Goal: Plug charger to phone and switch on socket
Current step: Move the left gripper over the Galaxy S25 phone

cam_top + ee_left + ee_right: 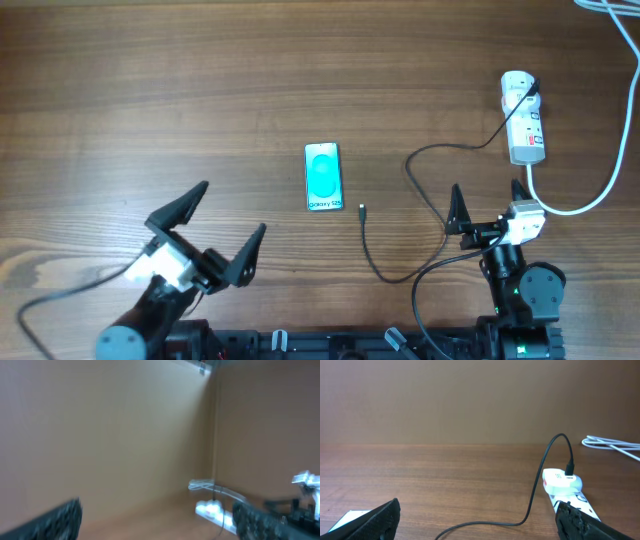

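The phone (322,177) lies flat at mid-table, cyan screen up. The charger (410,170), a thin black cable, runs from the socket (522,118) at the right, loops down and ends in a plug tip (362,210) lying just right of the phone. My left gripper (228,222) is open and empty, to the phone's lower left. My right gripper (487,200) is open and empty, below the socket, with the cable passing near it. The right wrist view shows the socket (562,482), the cable (538,492) and the open jaws (477,522). The blurred left wrist view shows open jaws (157,525) and the socket (212,510).
A thick white cable (600,195) leaves the socket's near end and curves up along the table's right edge; it also shows in the right wrist view (612,445). A pale corner (350,517), likely the phone, is at the lower left there.
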Tool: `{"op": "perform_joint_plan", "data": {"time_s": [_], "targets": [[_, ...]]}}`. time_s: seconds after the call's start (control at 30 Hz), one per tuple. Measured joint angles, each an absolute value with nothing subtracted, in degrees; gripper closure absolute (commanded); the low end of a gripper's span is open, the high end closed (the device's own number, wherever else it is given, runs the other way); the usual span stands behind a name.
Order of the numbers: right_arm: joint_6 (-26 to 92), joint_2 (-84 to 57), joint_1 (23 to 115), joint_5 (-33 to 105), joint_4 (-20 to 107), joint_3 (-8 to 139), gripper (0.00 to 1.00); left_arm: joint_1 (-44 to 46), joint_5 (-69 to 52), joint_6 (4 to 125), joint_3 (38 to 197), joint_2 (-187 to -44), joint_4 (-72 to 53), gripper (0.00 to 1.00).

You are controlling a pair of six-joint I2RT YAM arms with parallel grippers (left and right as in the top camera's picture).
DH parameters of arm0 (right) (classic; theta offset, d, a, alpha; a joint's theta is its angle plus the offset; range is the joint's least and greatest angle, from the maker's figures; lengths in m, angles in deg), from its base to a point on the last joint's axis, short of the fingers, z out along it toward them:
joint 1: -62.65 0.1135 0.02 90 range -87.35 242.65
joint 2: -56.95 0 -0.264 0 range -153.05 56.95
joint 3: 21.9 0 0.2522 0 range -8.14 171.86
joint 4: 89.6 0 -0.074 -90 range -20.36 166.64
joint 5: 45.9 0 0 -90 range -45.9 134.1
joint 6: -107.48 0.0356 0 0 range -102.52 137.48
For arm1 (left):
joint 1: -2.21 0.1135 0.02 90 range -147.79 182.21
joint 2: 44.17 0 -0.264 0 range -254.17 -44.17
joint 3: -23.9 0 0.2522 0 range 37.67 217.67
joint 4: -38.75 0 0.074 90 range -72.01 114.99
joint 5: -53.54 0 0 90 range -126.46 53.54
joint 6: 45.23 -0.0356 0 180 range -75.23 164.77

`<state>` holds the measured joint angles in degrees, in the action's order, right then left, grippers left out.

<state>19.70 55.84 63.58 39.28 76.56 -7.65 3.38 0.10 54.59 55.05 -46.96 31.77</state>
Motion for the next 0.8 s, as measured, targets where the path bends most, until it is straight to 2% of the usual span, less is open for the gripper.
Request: {"op": "perform_joint_plan", "data": {"time_s": [0.1,0.23,0.43,0.8], "targets": [[19.7,55.8,63.6,39.3,76.6,-7.7,0.00,3.8,-0.4,52.6,67.7,-52.7,14.7,0.00],[19.7,55.8,63.6,39.3,76.6,-7.8,0.00,4.0,-1.6,47.1,89.3,-67.4,-13.6,0.00],[19.7,55.8,63.6,39.3,76.6,-7.8,0.00,4.0,2.3,42.4,111.5,-87.9,-35.3,0.00],[19.7,55.8,63.6,39.4,76.6,-7.8,0.00,2.3,4.4,49.8,116.8,-101.1,-41.7,0.01]]}}
